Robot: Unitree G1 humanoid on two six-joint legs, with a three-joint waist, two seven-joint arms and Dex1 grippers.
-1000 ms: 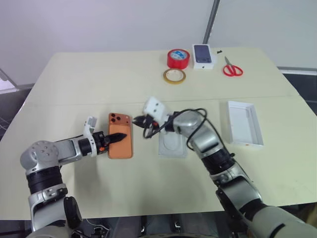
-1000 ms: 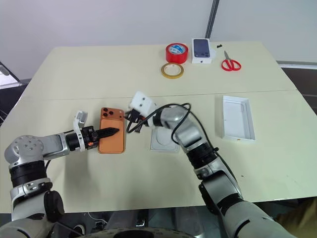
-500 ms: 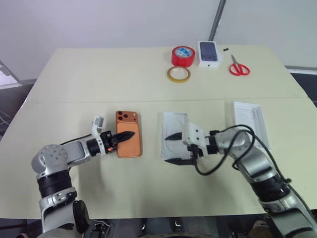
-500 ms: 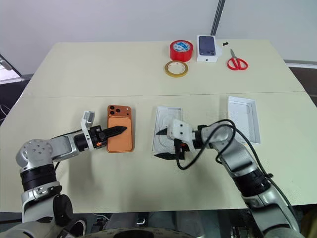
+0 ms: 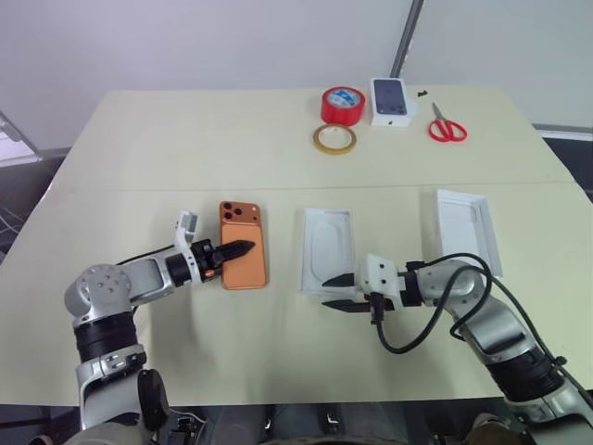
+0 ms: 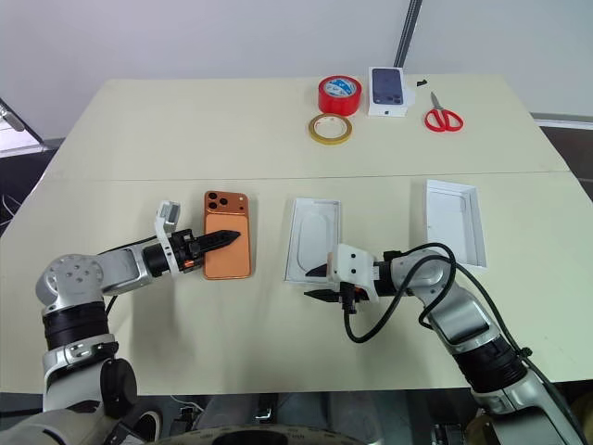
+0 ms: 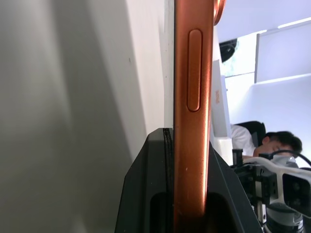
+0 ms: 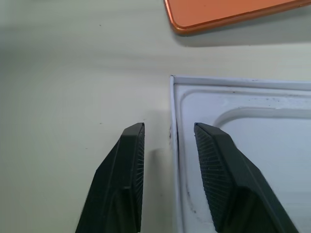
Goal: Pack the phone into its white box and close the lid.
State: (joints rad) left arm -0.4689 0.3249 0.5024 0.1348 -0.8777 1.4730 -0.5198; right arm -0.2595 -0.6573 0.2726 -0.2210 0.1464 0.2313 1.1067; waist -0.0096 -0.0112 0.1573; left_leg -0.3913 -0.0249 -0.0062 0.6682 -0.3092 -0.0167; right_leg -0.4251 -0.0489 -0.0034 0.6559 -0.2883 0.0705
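Note:
The copper-orange phone (image 5: 246, 271) is held back up just above the table, left of centre. My left gripper (image 5: 239, 248) reaches in from its left edge and is shut on it; the left wrist view shows the phone's edge (image 7: 193, 121) pinched between the black fingers (image 7: 150, 184). The white box (image 5: 326, 243) lies open in the middle of the table. My right gripper (image 5: 336, 291) sits at its near end, open, its fingers astride the box's rim (image 8: 174, 141) without pressing it. A corner of the phone (image 8: 228, 12) shows beyond.
A second shallow white box part (image 5: 468, 232) lies rim up to the right. At the far edge are a red tape roll (image 5: 342, 105), a thin yellow tape ring (image 5: 334, 139), a small box printed with a phone (image 5: 391, 100) and red scissors (image 5: 447, 128). A person (image 7: 272, 143) sits beyond the table.
My right gripper drew away from beside the phone to the box's near end, spread wide, then narrowed. The left gripper kept its hold. The camera view shifted.

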